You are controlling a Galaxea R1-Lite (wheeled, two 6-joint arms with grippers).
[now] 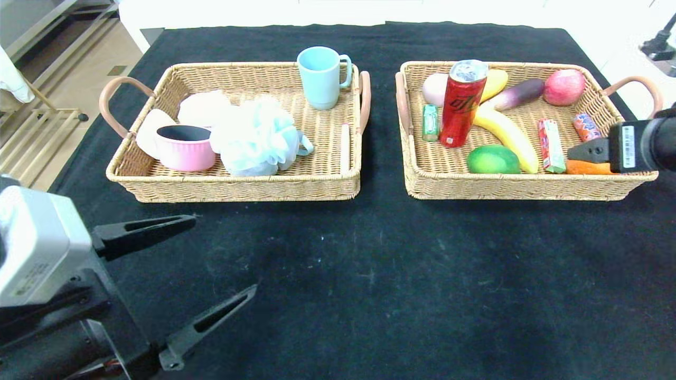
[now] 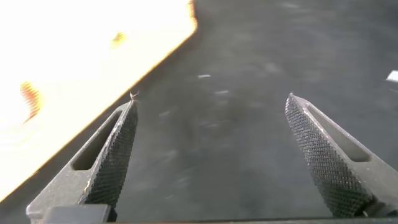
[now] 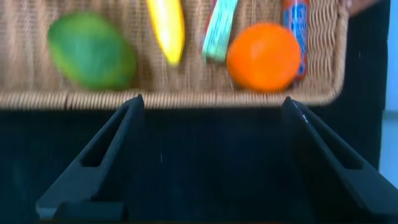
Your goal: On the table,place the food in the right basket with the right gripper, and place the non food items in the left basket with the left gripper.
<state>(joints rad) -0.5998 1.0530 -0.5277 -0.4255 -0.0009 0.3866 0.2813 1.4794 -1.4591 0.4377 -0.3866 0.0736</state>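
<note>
Resting on the black tabletop [image 1: 369,274] are two wicker baskets, side by side toward 12 o'clock. The left basket [image 1: 237,187] holds the non-food items: a blue mug [image 1: 320,76] upright at its 1 o'clock corner, a pale blue bath pouf [image 1: 256,138] near its centre, a pink bowl [image 1: 185,148] toward 8 o'clock, and white round items [image 1: 203,108] behind the bowl. The right basket [image 1: 523,187] holds the food: a red can [image 1: 462,103] upright toward 10 o'clock, a small green packet [image 1: 430,122] just beside the can, a banana [image 1: 507,134] lying across the centre, a green fruit [image 1: 493,159] at 6 o'clock, an eggplant [image 1: 517,94] and a red apple [image 1: 564,87] along the 12 to 1 o'clock edge, a red-and-green packet [image 1: 551,145] toward 4 o'clock, a second small packet [image 1: 585,126] beside it, and an orange carrot-coloured item [image 1: 586,168] at the 5 o'clock corner.

The right hand [image 3: 211,155] sits at the 4 o'clock edge of the right basket, above its near rim. Its fingers [image 3: 93,162] are spread wide and grip nothing; the orange item lies in the basket beyond them.

The left hand [image 1: 222,258] is moving at 8 o'clock of the tabletop, well apart from the left basket. Its fingers [image 2: 112,155] are fully spread over bare cloth, with nothing between them.
</note>
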